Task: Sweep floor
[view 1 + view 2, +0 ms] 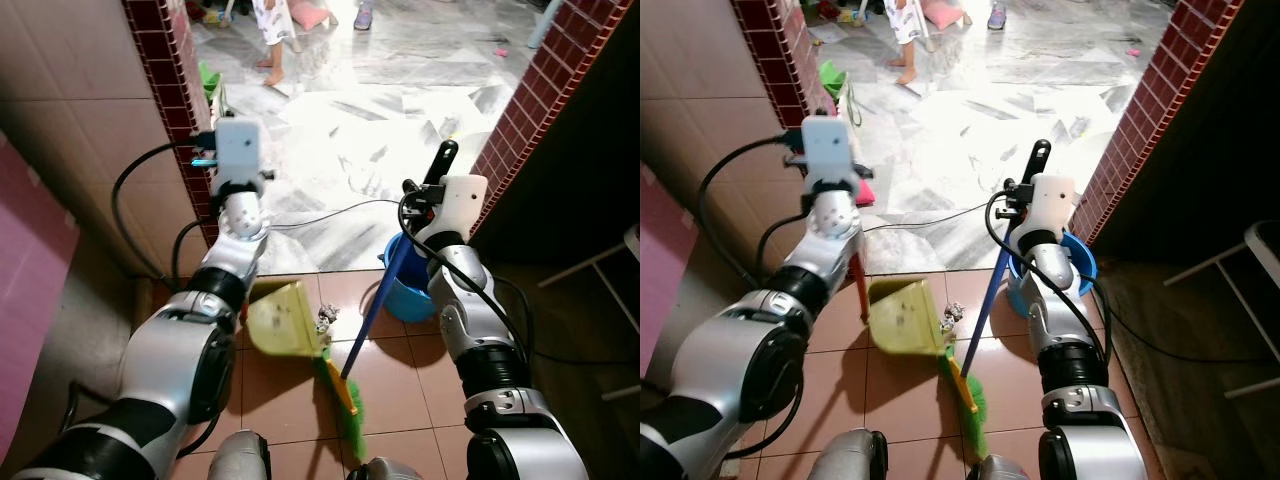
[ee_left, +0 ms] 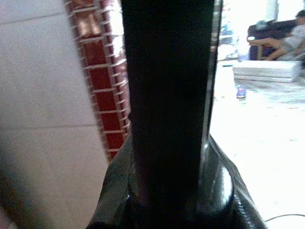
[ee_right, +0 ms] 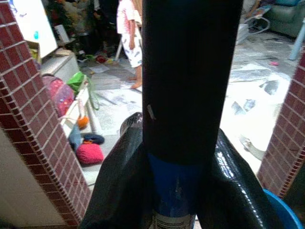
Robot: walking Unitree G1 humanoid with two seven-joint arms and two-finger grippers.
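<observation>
On the terracotta tiles just inside the doorway, a yellow-green dustpan [image 1: 283, 318] lay tilted w/ its mouth toward the broom head [image 1: 343, 398], which was green w/ an orange band. A small clump of grey debris [image 1: 325, 318] sat at the pan's right edge, just beside the blue broom handle [image 1: 383, 305].

Right gripper [image 3: 181, 191] was clamped on that handle near its black top end; fingers hugged the shaft on both sides. Left gripper [image 2: 169, 191] was closed round a dark upright shaft, prob. the dustpan's long handle, though the head views hid the link behind the arm.

A blue bucket [image 1: 425, 298] stood touching or just behind the broom handle, by the brick pillar. A person stood barefoot on the marble floor [image 1: 350, 110] well beyond the doorway, and a black cable [image 1: 330, 215] ran across the threshold.

Judgement: step in hand was drawing the debris into the pan. To do it well: keep the pan lip flat on the tile, use short low strokes toward the mouth, and don't flick. The clump was at the pan's side, not in front, so angle the bristles round behind it first. Watch the bucket on the backswing, and the cable.
</observation>
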